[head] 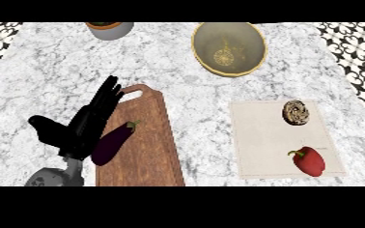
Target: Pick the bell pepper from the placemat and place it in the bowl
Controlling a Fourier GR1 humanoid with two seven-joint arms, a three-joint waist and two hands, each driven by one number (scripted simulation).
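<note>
- Lying near the front right corner of the pale beige cloth placemat [274, 145], the red bell pepper with its green stem [309, 161] had not been picked up; nothing touched it.
- The yellow-green ceramic bowl [229, 47] stood well beyond the placemat, towards the counter's far edge, and held no pepper, only a pattern on its floor.
- The robot's left hand [87, 121] showed at the view's left, over the left edge of the brown wooden cutting board [146, 140], its black fingers straight and close together, holding nothing.
- The right hand appeared nowhere in the view.
- A dark purple eggplant [113, 143] lay on the board just beside that hand; a round brown speckled pastry [297, 112] sat at the placemat's far right corner.
- A grey pot [110, 29] stood at the counter's far left.
- By my reading, the task stood at its start: reach, grasp, carry and release all remained.
</note>
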